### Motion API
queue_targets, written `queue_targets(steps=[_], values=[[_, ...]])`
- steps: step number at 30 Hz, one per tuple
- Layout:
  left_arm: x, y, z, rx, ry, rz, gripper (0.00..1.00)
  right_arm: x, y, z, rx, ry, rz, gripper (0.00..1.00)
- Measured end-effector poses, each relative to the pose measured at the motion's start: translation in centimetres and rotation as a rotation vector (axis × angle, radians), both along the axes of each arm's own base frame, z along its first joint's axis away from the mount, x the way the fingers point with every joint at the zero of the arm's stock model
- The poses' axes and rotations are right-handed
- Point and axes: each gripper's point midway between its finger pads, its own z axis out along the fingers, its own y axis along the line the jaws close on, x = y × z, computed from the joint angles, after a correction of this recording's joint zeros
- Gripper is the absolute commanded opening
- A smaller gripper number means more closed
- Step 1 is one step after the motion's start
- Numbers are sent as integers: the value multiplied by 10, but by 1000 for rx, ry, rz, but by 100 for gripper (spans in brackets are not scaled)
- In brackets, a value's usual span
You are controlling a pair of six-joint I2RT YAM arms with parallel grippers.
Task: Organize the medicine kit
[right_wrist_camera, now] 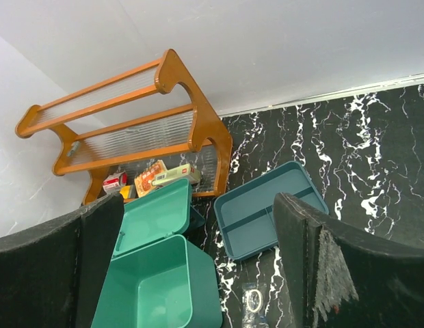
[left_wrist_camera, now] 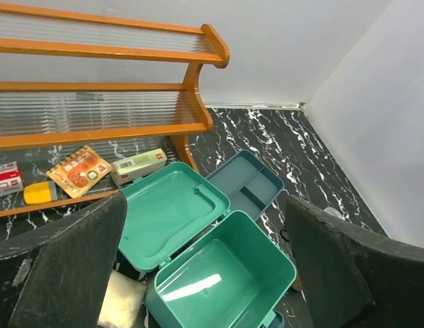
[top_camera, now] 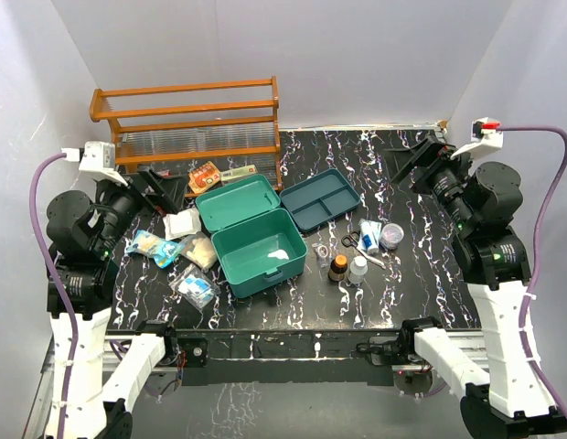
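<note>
Camera overhead: teal medicine kit (top_camera: 265, 251) sits mid-worktop (top_camera: 430, 274), its lid thrown back behind it. Blue three-part tray (top_camera: 320, 201) lies just beside its right rear, and a wooden rack (top_camera: 187, 128) stands at the back left. Packets (top_camera: 160, 247) lie to the kit's left, scissors (top_camera: 352, 242) and small bottles (top_camera: 338, 267) to its right. Both arms are raised at the sides. Left wrist view: left jaws spread wide, holding nothing, with the kit below between them. Right wrist view: right jaws equally wide and empty, above kit and tray.
</note>
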Motion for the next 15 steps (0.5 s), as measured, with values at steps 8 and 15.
queue_targets(steps=[8, 15], values=[[1, -18, 0, -24, -3, -109, 99, 0, 9, -13, 23, 38, 50, 93], [-3, -41, 4, -64, -10, -248, 99, -3, 19, -38, 10, 99, 114, 95]])
